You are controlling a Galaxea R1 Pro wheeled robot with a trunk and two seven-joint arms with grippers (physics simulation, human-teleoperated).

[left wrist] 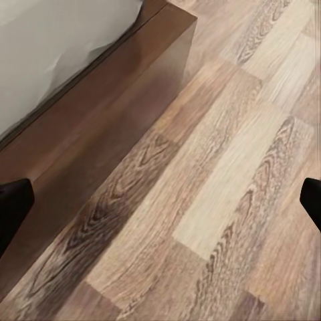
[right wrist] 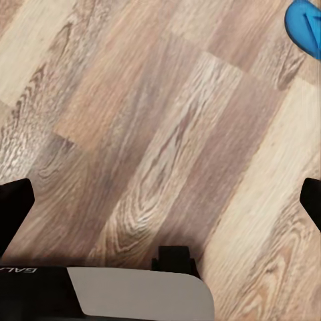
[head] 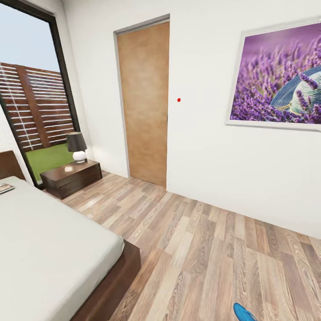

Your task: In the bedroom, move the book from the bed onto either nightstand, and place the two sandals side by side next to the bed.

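The bed (head: pixel 49 249) with its pale grey mattress and dark wood frame fills the lower left of the head view. The book (head: pixel 5 188) lies on the mattress near the headboard, at the view's left edge. A dark nightstand (head: pixel 71 177) stands by the window beyond the bed. A blue sandal (head: pixel 243 313) peeks in at the head view's bottom edge, on the floor. In the right wrist view a blue sandal (right wrist: pixel 306 25) shows at a corner. My left gripper (left wrist: pixel 160 207) hangs open over floor beside the bed frame (left wrist: pixel 100 127). My right gripper (right wrist: pixel 160 200) is open above bare planks.
A black-shaded lamp (head: pixel 77 146) sits on the nightstand. A closed wooden door (head: pixel 145 102) is in the far wall, with a lavender picture (head: pixel 281 76) to its right. The tall window (head: pixel 31 98) is at the left.
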